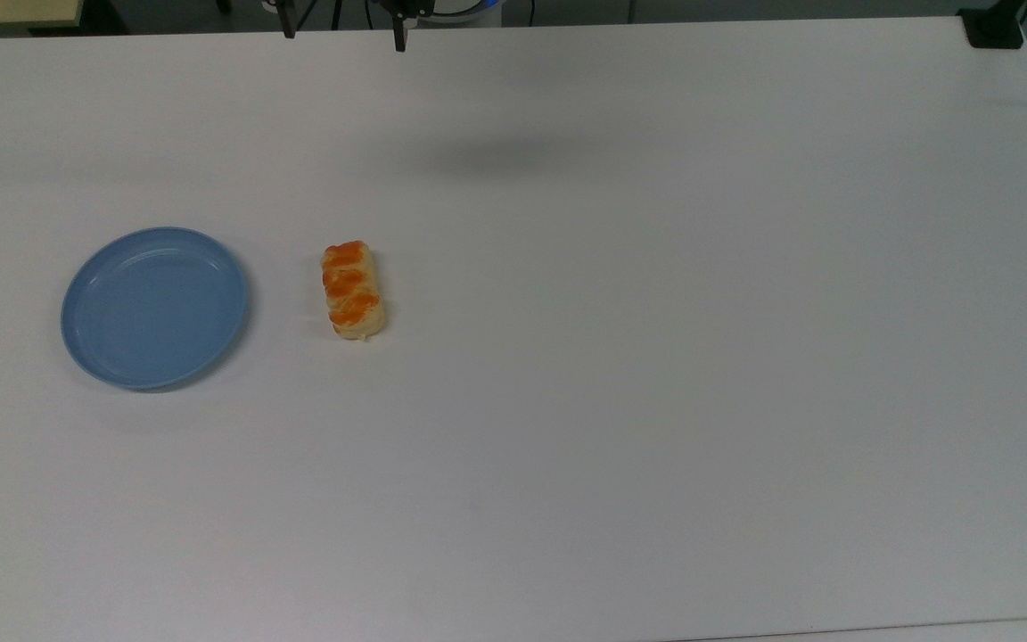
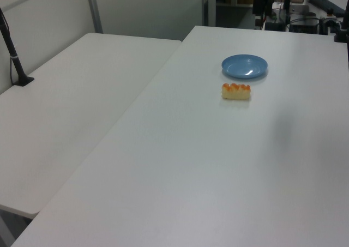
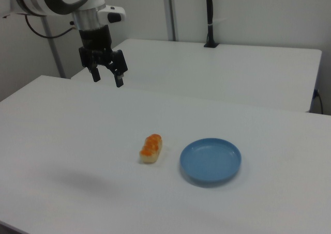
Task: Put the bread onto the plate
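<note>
1. The bread [image 1: 353,291] lies flat on the white table [image 1: 656,357], with its 3 orange-brown twists facing up. In the top view its long side runs from the top to the bottom of the picture.

2. The plate [image 1: 155,308] is light blue and round, and it sits on the same table. Nothing lies in it. In the top view it is to the left of the bread, near it but not touching; a strip of bare table shows between them.

3. In the right view the bread [image 3: 151,148] is on the left side of the plate [image 3: 210,160], again with a small gap between the 2 things.

4. In the left view the plate [image 2: 244,66] is farther from the camera and the bread [image 2: 236,91] is just in front of it, both far up the table.

5. The gripper [image 3: 107,78] hangs in the air above the table, well apart from the bread and the plate. In the right view it is up and to the left of the bread. Its 2 black fingers point downward and are spread apart, and they hold nothing.

6. In the top view the tips of the fingers [image 1: 399,37] appear at the top edge, beyond the far side of the table.

7. A soft dark shadow [image 1: 496,159] lies on the table in the top view, above and to the right of the bread.

8. A second white table [image 2: 71,110] stands beside the first one in the left view.
</note>
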